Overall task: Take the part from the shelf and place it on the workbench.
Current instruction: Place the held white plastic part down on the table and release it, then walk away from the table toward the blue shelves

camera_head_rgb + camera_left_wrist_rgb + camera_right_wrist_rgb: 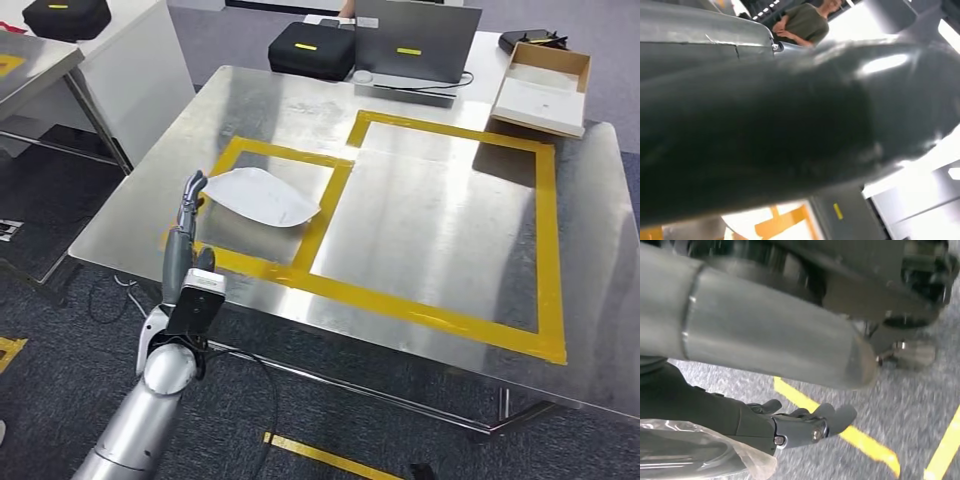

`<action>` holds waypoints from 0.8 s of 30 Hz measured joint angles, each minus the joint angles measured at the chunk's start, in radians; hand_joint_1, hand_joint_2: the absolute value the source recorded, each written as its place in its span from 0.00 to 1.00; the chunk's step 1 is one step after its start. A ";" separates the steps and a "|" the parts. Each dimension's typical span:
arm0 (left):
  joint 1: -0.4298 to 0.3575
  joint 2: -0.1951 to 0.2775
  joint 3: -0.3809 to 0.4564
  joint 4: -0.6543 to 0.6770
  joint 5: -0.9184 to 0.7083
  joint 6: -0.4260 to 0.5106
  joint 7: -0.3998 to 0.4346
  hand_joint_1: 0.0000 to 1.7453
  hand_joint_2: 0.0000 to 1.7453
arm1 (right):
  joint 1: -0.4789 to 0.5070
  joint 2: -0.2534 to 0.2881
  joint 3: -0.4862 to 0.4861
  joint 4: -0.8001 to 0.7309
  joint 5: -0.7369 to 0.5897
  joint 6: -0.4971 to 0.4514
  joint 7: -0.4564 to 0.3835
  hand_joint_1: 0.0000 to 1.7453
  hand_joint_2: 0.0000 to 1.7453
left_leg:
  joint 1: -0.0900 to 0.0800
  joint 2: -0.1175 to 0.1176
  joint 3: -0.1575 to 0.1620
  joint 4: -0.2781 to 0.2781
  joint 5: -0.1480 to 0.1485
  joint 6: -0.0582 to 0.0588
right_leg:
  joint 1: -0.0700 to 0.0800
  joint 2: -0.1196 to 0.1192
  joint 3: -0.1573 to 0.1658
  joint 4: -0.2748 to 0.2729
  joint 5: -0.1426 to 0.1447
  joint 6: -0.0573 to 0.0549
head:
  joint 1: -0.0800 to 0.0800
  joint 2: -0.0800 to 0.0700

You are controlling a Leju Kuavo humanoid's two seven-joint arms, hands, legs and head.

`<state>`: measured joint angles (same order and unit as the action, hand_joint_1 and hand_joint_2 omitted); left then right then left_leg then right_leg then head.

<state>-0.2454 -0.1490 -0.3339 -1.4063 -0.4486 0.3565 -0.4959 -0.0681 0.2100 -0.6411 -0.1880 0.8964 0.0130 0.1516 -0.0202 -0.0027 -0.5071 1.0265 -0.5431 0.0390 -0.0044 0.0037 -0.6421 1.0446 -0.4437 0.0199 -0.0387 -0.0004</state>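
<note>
The part (pixel 260 197) is a flat white leaf-shaped piece. It lies inside the smaller yellow-taped square on the steel workbench (pixel 423 210), across the square's middle. My left hand (pixel 185 230) is raised at the bench's front left edge, fingers stretched out and holding nothing. Its fingertips (pixel 198 181) are right beside the part's left tip; I cannot tell whether they touch. In the left wrist view the hand (pixel 791 125) is a dark blur. My right hand (pixel 798 425) hangs over the grey floor with its fingers loosely extended and nothing in them.
A laptop (pixel 415 40), a black case (pixel 311 48) and a cardboard box (pixel 545 90) stand along the bench's far edge. A second table (pixel 34 60) is at the left. Cables (pixel 121 295) lie on the floor under the bench. A person (pixel 802 22) stands beyond.
</note>
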 joint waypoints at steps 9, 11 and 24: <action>0.199 -0.009 -0.014 -0.204 0.251 -0.071 -0.117 0.00 0.00 | 0.007 -0.012 -0.011 0.000 0.012 -0.010 -0.004 0.00 0.00 | 0.011 0.014 -0.096 -0.029 0.102 0.005 | -0.007 -0.001 -0.027 0.243 -0.162 0.040 | 0.008 0.000; 0.235 -0.009 -0.014 -0.240 0.267 -0.071 -0.129 0.00 0.00 | 0.006 -0.015 -0.013 0.000 0.021 -0.014 -0.001 0.00 0.00 | 0.013 0.014 -0.123 -0.022 0.120 -0.003 | -0.011 -0.002 0.065 0.143 -0.112 0.045 | 0.009 0.000; 0.431 0.007 0.115 -0.394 0.357 -0.025 -0.190 0.00 0.00 | 0.016 -0.021 0.011 0.000 0.114 -0.049 -0.021 0.00 0.00 | 0.021 0.006 -0.171 0.277 -0.047 -0.058 | -0.004 -0.008 0.112 -0.051 -0.068 -0.024 | 0.003 0.000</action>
<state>0.1860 -0.1420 -0.2190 -1.7999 -0.0917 0.3318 -0.6862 -0.0517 0.1894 -0.6300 -0.1884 1.0100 -0.0361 0.1304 0.0009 0.0036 -0.6780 1.3033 -0.5905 -0.0186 -0.0089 -0.0043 -0.5298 0.9940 -0.5121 -0.0040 -0.0359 -0.0004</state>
